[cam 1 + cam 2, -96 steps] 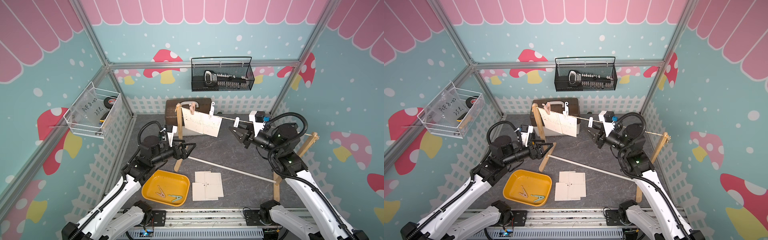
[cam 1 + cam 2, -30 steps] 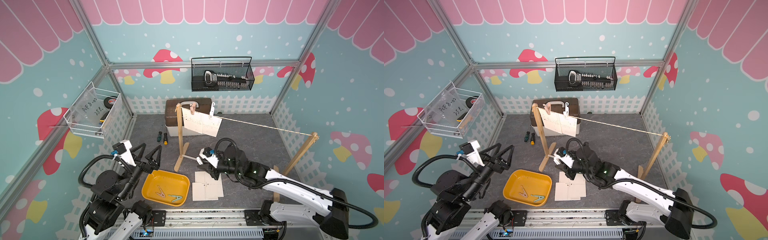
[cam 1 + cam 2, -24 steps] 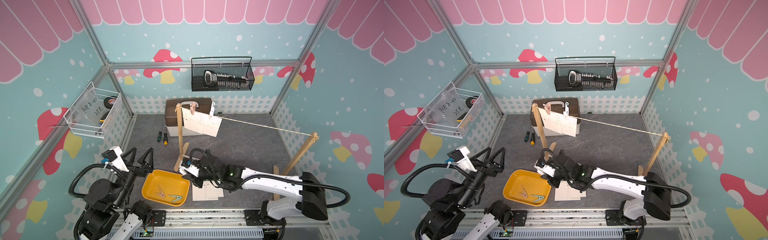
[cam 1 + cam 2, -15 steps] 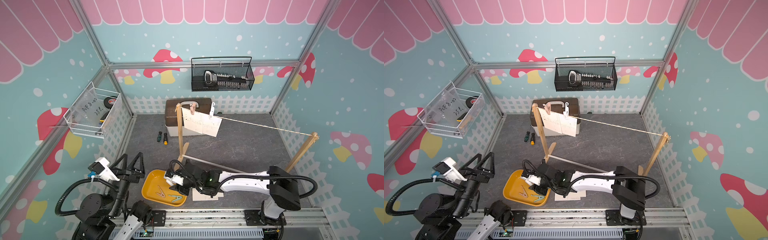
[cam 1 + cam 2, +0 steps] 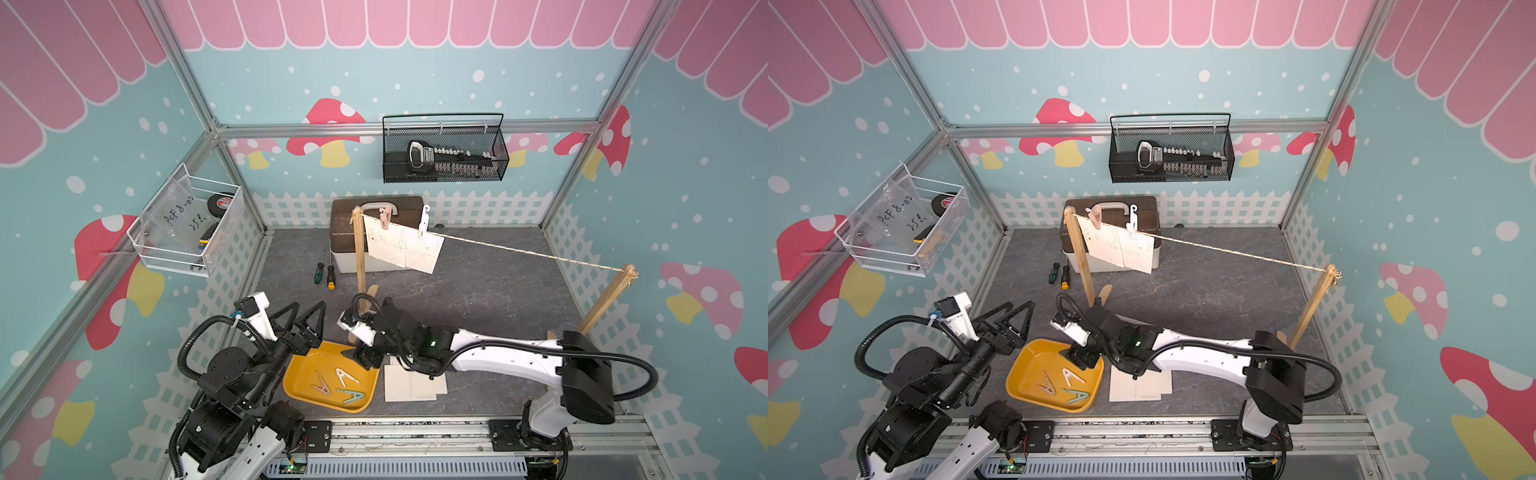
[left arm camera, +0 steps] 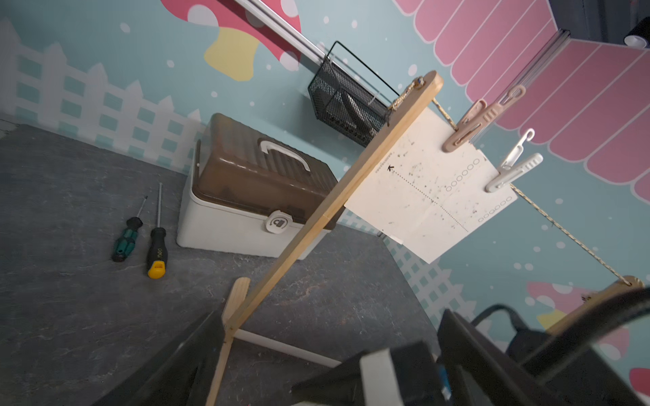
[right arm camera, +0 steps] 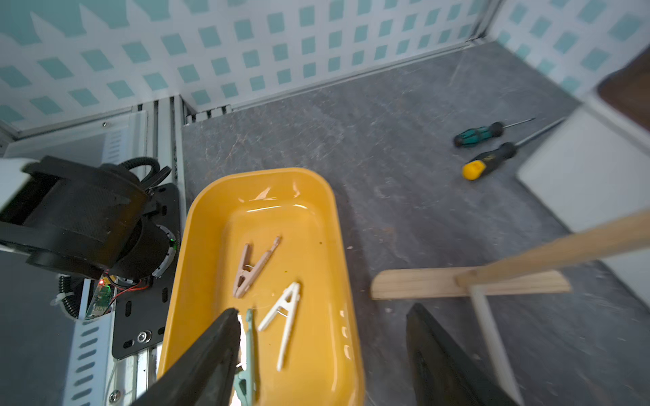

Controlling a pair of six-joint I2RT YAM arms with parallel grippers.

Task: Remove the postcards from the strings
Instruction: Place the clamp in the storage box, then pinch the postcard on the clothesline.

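postcards (image 5: 405, 249): two hang pegged on the string (image 5: 519, 251)

right gripper (image 5: 362, 358) jaws are parted and empty over the yellow tray (image 5: 287, 380), where three pegs (image 5: 347, 376) lie. left gripper (image 5: 311, 309) is spread wide, empty, beside it. more cards (image 5: 415, 388) are stacked on the table (image 5: 478, 299) by the tray. the peg drop looks finished; next, a peg (image 5: 385, 218) on the string must be pinched open.

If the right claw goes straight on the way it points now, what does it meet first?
Most likely the tray, near its white peg; the open right claw points down into it.
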